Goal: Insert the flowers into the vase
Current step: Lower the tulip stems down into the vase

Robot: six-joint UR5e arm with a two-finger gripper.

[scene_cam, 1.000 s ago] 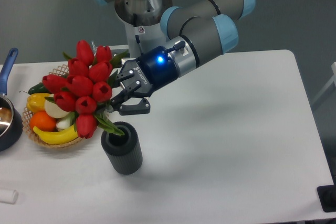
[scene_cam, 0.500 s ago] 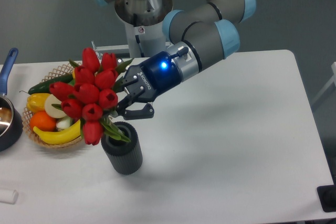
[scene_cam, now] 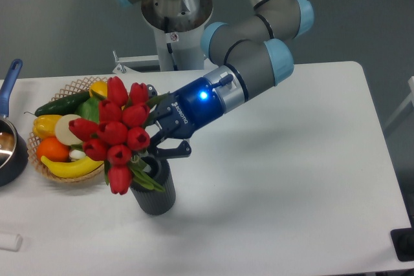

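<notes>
The gripper [scene_cam: 163, 139] has its fingers clamped on the green stems of the red tulip bunch [scene_cam: 115, 131], holding it tilted to the left above the dark grey ribbed vase [scene_cam: 154, 190], which stands upright on the white worktop [scene_cam: 278, 179]. The stem ends and leaves hang above the vase mouth. The wicker fruit basket [scene_cam: 65, 135] sits just left of the vase.

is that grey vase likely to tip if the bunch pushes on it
Probably somewhat. The vase is narrow and stands free, and the flowers lean left, wider than its mouth. Its thick walls suggest some weight, so a gentle nudge may only slide it.
</notes>
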